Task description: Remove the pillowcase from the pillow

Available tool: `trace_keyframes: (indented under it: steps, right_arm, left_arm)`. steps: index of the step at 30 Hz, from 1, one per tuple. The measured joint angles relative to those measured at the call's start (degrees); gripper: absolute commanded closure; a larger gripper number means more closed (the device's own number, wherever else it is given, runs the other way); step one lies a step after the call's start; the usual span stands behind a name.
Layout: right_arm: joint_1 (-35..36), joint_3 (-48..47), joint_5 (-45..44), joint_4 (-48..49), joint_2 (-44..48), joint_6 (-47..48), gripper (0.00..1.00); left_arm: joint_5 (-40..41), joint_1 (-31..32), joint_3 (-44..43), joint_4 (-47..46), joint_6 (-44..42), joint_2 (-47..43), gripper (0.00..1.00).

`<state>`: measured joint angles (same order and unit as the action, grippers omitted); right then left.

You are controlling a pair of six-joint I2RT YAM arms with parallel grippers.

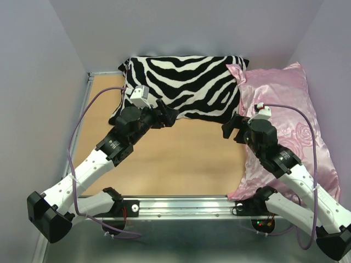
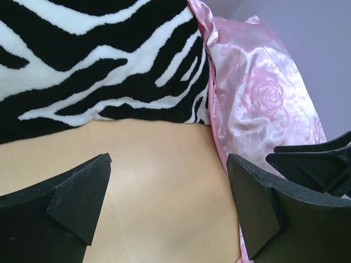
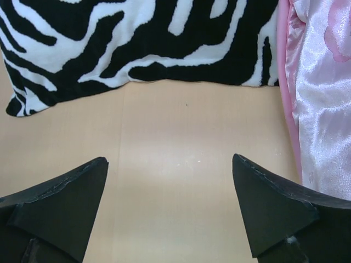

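The pink satin pillowcase [image 1: 288,118], rose-patterned on top, lies plump along the right side of the table; the pillow is hidden inside it. My left gripper [image 1: 167,115] hovers open over the wood just in front of the zebra cushion. In the left wrist view its fingers [image 2: 71,203] are spread wide with only bare table between them, and the pillowcase [image 2: 258,93] lies to the right. My right gripper [image 1: 230,129] is open beside the pillowcase's left edge. The right wrist view shows the right gripper [image 3: 170,159] empty, the pillowcase [image 3: 323,109] just right of it.
A black-and-white zebra-striped cushion [image 1: 181,82] lies across the back, its right end touching the pillowcase. Bare wooden tabletop [image 1: 181,159] spreads between the arms. A metal rail [image 1: 181,205] runs along the near edge. Lilac walls close in the left, back and right.
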<state>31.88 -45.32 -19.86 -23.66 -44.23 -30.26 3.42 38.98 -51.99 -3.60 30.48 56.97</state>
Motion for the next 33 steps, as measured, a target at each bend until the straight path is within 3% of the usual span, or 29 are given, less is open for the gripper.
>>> trace_keyframes:
  steps: [13, 24, 33]
  right_arm:
    - [0.0, -3.32, -6.36, -5.81, -5.35, 0.26, 0.0]
    - [-0.33, -18.93, -33.38, -13.9, -29.77, 4.85, 0.0]
    - [-8.61, -19.32, -45.07, -19.41, -36.87, 5.9, 0.0]
  left_arm:
    - [-0.7, 0.0, 0.0, -0.57, 0.02, 1.2, 0.01]
    - [-5.64, 0.0, 0.0, -3.85, 1.33, 8.79, 0.01]
    - [-7.89, 0.0, 0.0, -4.35, 1.77, 9.77, 0.01]
